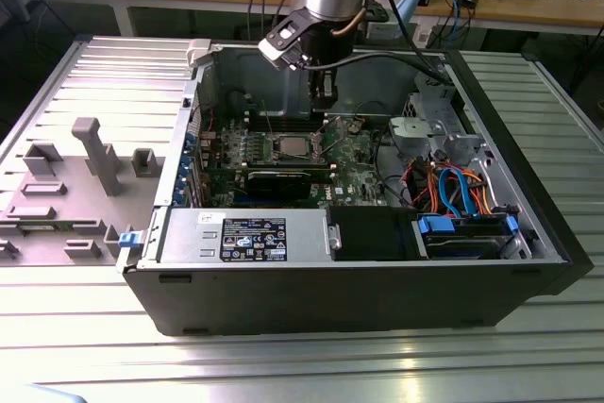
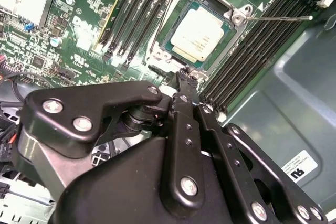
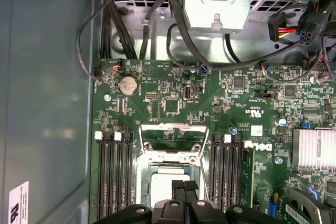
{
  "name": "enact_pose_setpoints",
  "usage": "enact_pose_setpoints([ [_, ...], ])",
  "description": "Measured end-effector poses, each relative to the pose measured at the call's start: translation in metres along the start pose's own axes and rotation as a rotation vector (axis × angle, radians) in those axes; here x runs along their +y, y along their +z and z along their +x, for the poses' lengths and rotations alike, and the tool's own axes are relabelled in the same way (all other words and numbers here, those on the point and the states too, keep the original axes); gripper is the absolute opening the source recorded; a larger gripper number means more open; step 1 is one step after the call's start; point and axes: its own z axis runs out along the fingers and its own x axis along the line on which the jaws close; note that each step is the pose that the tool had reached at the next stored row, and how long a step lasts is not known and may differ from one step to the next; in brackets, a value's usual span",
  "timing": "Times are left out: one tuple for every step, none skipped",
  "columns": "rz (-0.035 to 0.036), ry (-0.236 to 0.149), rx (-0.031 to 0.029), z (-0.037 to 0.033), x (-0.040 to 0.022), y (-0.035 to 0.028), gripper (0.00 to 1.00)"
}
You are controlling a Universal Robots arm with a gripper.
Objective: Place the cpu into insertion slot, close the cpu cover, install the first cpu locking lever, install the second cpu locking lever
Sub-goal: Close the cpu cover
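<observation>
Silver-grey square cpu [image 2: 198, 34] lies in the metal-rimmed insertion slot [image 2: 231, 14]. The black gripper [image 2: 185, 78], fingers pressed together, hides the slot's near edge; it holds nothing.

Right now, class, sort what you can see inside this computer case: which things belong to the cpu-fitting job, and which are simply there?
Belong to the job: cpu, lying in the insertion slot; cpu cover; locking lever; gripper, close beside the cpu.

Simply there: memory slots; coin battery; heatsink; graphics card; cables.
</observation>
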Motion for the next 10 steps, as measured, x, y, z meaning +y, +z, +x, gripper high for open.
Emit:
enact_pose_setpoints([
  [0.0004, 0.0, 0.0, 0.0001, 0.001, 0.0001, 0.11],
  [0.0005, 0.0, 0.0001, 0.0001, 0.0015, 0.0002, 0.11],
  [0.0007, 0.0, 0.0, 0.0002, 0.002, 0.0002, 0.11],
  [0.001, 0.0, 0.0, 0.0002, 0.0027, 0.0003, 0.11],
  [0.0012, 0.0, 0.0, 0.0003, 0.0033, 0.0004, 0.11],
  [0.0017, 0.0, 0.0, 0.0003, 0.0044, 0.0005, 0.11],
  [0.0019, 0.0, 0.0, 0.0004, 0.0051, 0.0006, 0.11],
  [0.0021, 0.0, 0.0, 0.0004, 0.0056, 0.0007, 0.11],
  [0.0024, 0.0, 0.0, 0.0004, 0.0063, 0.0008, 0.11],
  [0.0026, 0.0, 0.0, 0.0005, 0.0067, 0.0009, 0.11],
])
